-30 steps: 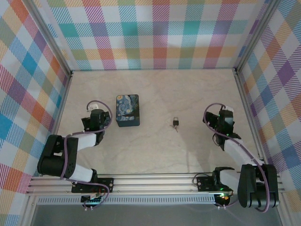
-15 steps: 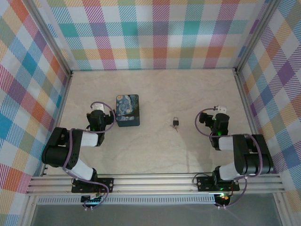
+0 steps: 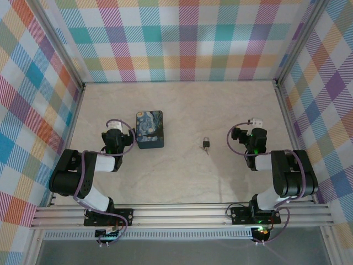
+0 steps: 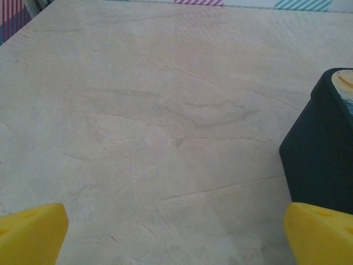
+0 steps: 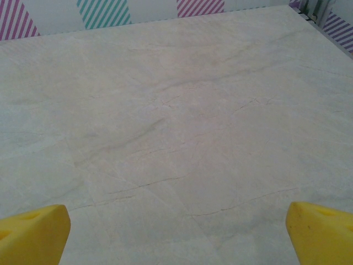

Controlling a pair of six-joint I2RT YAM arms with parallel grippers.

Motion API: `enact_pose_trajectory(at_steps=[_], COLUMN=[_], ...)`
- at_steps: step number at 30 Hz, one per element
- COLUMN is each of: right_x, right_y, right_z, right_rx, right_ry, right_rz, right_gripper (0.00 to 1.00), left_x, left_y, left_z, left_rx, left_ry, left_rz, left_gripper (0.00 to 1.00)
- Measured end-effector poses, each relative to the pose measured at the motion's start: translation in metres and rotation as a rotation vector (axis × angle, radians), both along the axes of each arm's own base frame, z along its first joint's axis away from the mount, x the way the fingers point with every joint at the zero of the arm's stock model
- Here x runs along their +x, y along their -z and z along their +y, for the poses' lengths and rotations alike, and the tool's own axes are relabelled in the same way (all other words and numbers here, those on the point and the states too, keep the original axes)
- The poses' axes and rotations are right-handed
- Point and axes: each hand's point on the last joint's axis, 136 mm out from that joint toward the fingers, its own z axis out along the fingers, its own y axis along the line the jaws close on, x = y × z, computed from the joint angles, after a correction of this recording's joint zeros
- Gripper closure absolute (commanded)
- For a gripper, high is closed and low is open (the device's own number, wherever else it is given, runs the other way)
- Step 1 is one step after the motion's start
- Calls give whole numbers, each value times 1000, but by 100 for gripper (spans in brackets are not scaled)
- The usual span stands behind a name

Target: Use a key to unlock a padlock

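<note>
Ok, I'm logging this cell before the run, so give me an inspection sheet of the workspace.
Surface: beige marble-look tabletop, veined pattern.
Job's things: tiny dark padlock with silvery shackle mid-table; thin silvery key at its near side, contact unclear.
Clutter: dark rectangular box with blue swirl print on the table's left half.
End effectors: left end effector open, empty; right end effector open, empty.
Cables: purple cables looped at both wrists, away from the padlock.
Surroundings: pastel plaid walls; aluminium rail at near edge.

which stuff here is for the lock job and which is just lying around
For the job:
padlock
key, lying right beside the padlock

Just lying about:
box with the blue swirl print, nearer the left arm
</note>
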Motion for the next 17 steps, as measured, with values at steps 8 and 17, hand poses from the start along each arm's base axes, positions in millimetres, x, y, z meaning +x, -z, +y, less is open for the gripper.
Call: enact_pose_trajectory(at_steps=[8, 17], right_x=[0, 0], right_y=[0, 0], right_z=[1, 1], right_rx=[1, 1], right_ry=[-4, -4], right_rz=[0, 0], right_gripper=[0, 0], left_x=[0, 0], left_y=[0, 0], left_z=[0, 1], left_rx=[0, -7], left_ry=[0, 5], left_rz=[0, 1], left_gripper=[0, 0])
